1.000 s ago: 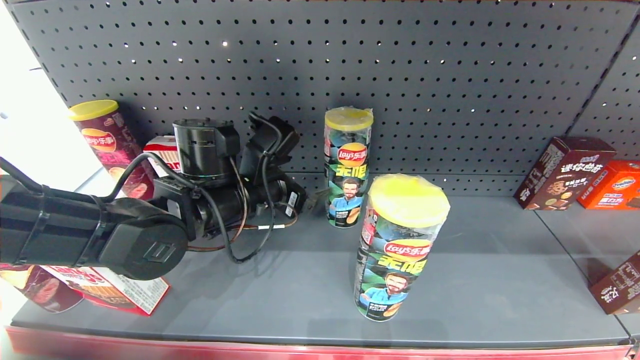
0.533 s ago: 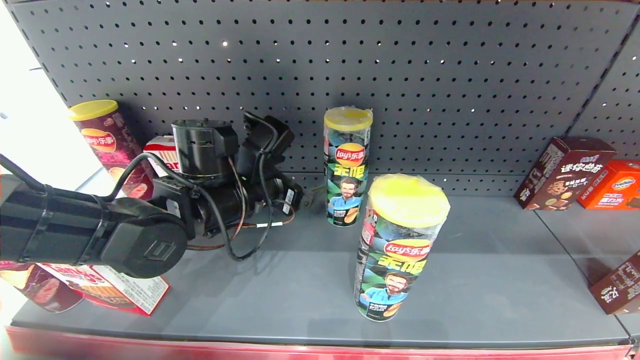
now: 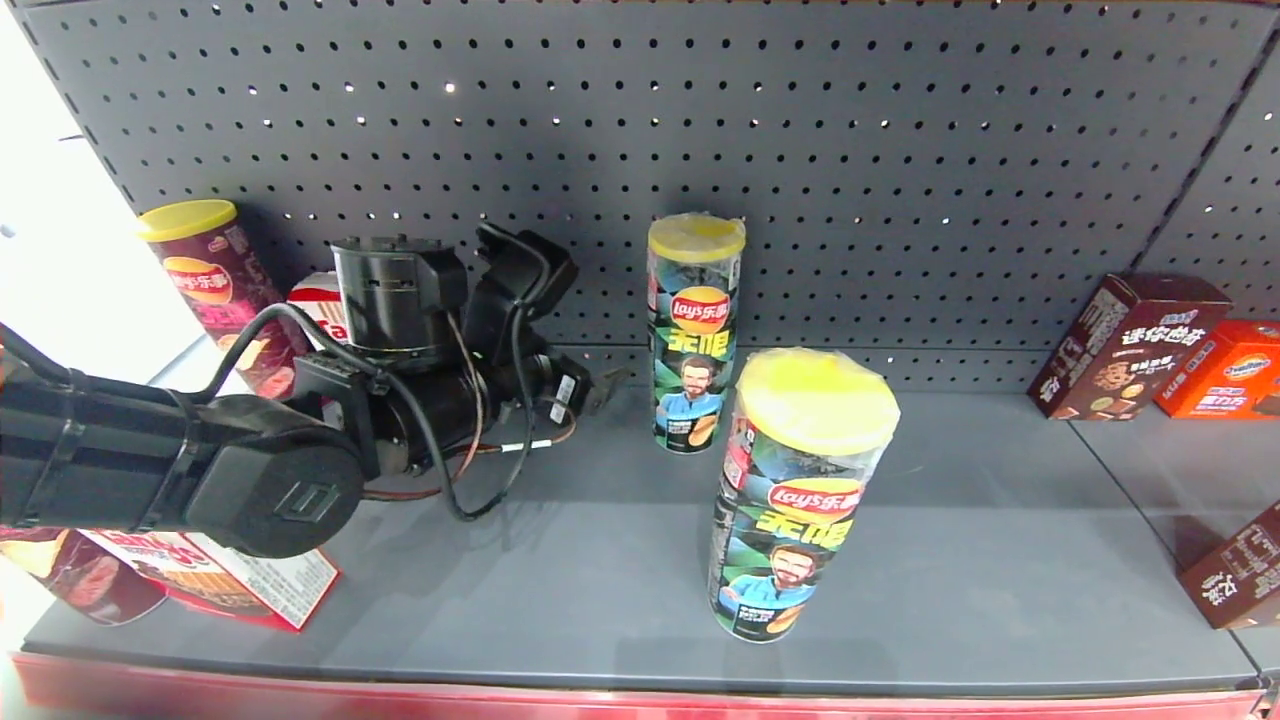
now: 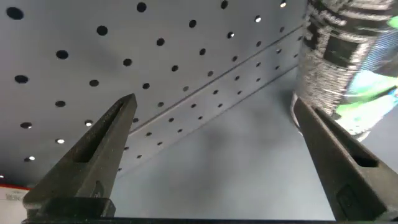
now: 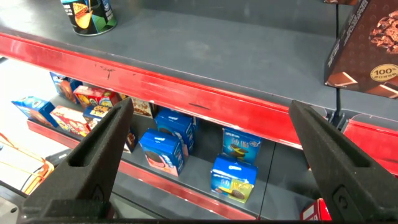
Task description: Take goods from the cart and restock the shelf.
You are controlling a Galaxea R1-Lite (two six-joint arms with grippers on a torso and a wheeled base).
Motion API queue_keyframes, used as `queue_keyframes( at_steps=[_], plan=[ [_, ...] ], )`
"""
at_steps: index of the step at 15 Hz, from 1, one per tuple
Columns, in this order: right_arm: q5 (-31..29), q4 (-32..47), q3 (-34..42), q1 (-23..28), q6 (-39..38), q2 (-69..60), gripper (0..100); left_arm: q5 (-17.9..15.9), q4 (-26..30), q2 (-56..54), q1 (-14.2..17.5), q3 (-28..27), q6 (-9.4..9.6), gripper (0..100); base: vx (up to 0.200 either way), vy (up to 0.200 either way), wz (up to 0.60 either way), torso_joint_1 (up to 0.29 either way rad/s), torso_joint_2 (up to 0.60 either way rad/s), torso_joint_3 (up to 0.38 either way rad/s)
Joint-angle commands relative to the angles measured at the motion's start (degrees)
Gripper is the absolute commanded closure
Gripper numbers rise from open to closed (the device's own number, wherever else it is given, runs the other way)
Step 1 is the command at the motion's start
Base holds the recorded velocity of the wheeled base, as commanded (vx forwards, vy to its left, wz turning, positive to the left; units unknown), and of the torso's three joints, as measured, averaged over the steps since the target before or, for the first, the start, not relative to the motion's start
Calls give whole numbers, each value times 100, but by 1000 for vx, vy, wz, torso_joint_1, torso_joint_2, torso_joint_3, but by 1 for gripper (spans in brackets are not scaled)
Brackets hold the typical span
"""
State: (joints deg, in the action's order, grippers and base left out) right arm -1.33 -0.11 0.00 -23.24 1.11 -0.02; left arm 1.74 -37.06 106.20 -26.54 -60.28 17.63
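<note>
Our left gripper (image 3: pixel 606 385) has its fingers spread wide with nothing between them (image 4: pixel 217 162). It sits low over the dark grey metal shelf board (image 3: pixel 980 560), close to the perforated grey back wall (image 3: pixel 800 120). Just beside it stands the rear tall chip can with a yellow lid and green-and-blue label (image 3: pixel 697 335), upright against the back wall; the head view shows a narrow gap between the fingertips and the can, whose base appears past one finger (image 4: pixel 348 62).

A second chip can of the same kind (image 3: pixel 795 495) stands upright nearer the red front edge strip (image 3: pixel 600 700), apart from the first. Bare board lies between our arm and this front can, and a wider stretch lies to its right.

Behind our arm we see a maroon chip can with a yellow lid (image 3: pixel 220 290) and a red-and-white carton (image 3: pixel 320 300). At the far right stand a brown biscuit box (image 3: pixel 1125 345) and an orange box (image 3: pixel 1225 370).

Our right gripper (image 5: pixel 211 155) is likewise spread and empty, in front of the red strip (image 5: pixel 205 93), with small blue boxes (image 5: pixel 168 146) on the shelf below.
</note>
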Motion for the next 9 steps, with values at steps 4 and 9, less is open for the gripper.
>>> queue_keyframes(
  at_steps=[4, 9],
  plan=[
    [1, -7, 0, -6, 3, 2, 0, 10, 155, 410, -71, -537, 4, 0, 0, 0, 0, 0, 0, 0],
    [1, 2, 0, -6, 3, 2, 0, 10, 173, 559, -273, -731, -5, 0, 0, 0, 0, 0, 0, 0]
  ],
)
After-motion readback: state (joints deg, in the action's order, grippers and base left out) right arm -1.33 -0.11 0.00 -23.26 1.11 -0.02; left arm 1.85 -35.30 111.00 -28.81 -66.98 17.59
